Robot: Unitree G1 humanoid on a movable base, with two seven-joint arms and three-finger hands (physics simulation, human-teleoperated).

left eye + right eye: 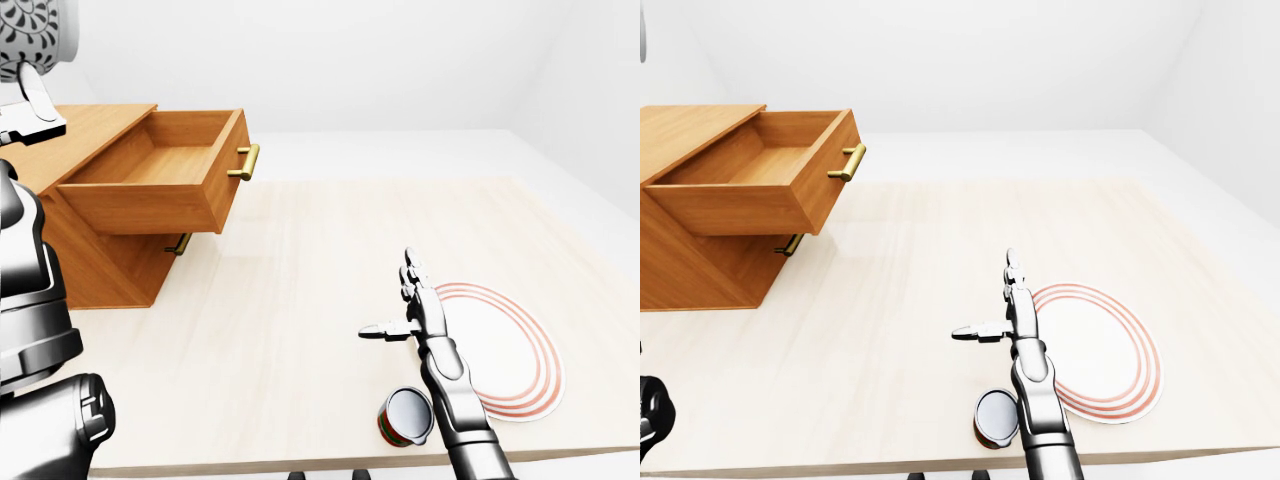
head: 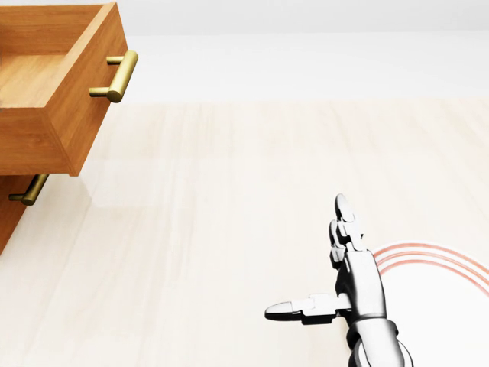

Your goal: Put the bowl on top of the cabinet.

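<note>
Holding right hand [image 1: 420,318] spread wide, thumb out toward 9 o'clock, pinching nothing. Parking it over the table [image 1: 300,290], at the 9 o'clock rim of a red-ringed plate [image 1: 515,345], with a small striped cup [image 1: 405,417] down at 6 o'clock by the table edge. Not treating either as the target.

Seeing left arm [image 1: 25,290] standing up the 9 o'clock edge of the left-eye view. Reading the floral grey-white curved shape in the 10 o'clock corner as the bowl [image 1: 30,35], though cropped hard and very near the camera. Spotting only a pale bit of left hand [image 1: 28,108] just under it. Not managing to tell the grip, clamped or merely cupping.

Judging the step as carry-and-place: bowl up high, not yet resting on the cabinet [image 1: 685,135].

Next move, as a guess:
- Bringing the bowl over the bare wooden top, at 10 o'clock of the open drawer [image 1: 160,170].
- Keeping it level while lowering.
- Letting go only once seated.
- Watching for it ending up in the drawer instead.
</note>
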